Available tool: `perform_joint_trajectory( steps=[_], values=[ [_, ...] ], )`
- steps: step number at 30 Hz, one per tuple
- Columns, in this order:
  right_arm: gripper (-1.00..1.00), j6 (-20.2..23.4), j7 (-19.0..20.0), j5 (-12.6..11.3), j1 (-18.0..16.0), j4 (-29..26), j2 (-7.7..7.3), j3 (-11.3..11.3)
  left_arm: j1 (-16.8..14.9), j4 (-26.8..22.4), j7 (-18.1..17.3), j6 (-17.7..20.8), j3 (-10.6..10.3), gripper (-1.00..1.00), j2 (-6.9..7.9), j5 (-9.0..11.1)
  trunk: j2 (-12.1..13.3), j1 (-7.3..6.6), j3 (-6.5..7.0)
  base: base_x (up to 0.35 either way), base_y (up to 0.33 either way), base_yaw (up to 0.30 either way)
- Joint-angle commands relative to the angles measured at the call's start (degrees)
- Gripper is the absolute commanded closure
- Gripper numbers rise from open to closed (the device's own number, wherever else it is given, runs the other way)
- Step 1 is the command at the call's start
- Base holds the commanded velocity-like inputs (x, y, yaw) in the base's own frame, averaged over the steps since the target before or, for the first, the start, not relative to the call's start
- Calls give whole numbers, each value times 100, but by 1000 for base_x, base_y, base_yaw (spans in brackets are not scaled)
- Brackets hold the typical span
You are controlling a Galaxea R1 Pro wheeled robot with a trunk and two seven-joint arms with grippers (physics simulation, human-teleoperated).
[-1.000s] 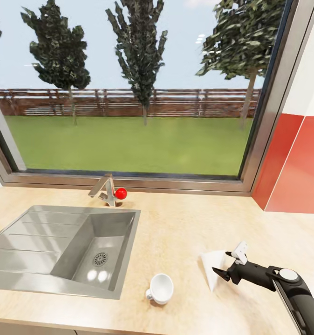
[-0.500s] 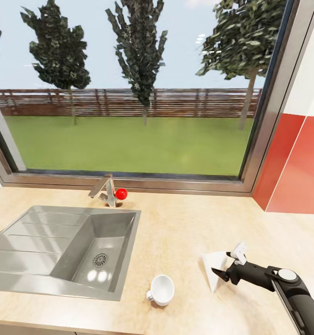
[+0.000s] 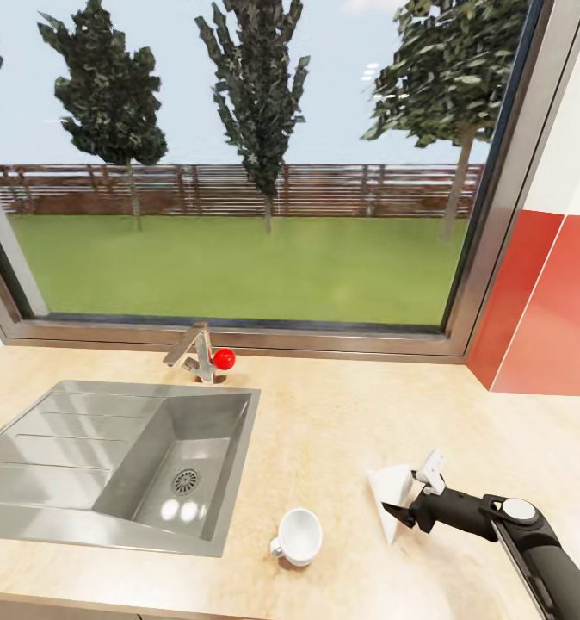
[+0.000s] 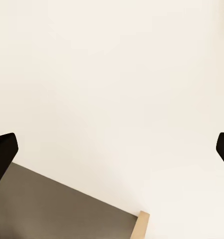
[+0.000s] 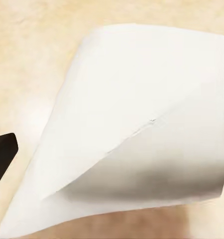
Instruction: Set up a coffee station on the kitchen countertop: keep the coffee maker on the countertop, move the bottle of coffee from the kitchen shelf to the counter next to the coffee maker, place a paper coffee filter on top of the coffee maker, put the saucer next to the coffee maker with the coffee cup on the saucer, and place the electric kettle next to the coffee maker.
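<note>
my right gripper sits low over the countertop, its fingers spread wide with the paper coffee filter between them, not yet gripped. in the head view the filter is a pale wedge lying on the worktop, its broad edge toward the window and its point toward the front edge, so its long axis runs roughly across my line of approach rather than along it. in the right wrist view the filter spreads across most of what i see, with one dark fingertip showing at the side, which tells me the paper is already between the open fingers; i cannot tell whether either tip touches it. the coffee cup stands apart, nearer the front edge. my left gripper is also spread wide and faces a plain wall, so the right arm is clearly the nearer one for this grasp
</note>
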Motion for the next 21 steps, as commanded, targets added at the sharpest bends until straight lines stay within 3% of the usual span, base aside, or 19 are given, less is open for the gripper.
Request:
perform_joint_trajectory(
  steps=[1,15,16,21],
  values=[
    [-100,36,33,25,-5,-8,2,-8,-4,10,-2,-36,19,-100,0,12,-12,4,-11,0,0,0],
    [-100,35,33,34,-5,-3,-13,-10,22,10,-2,-36,19,-100,0,12,-12,4,-11,0,0,0],
    [100,35,32,34,-5,-3,-13,-10,22,10,-2,-36,19,-100,0,12,-12,4,-11,0,0,0],
    [100,28,33,34,-1,-3,-16,-9,23,10,-2,-36,19,-100,0,12,-12,4,-11,0,0,0]
  ],
)
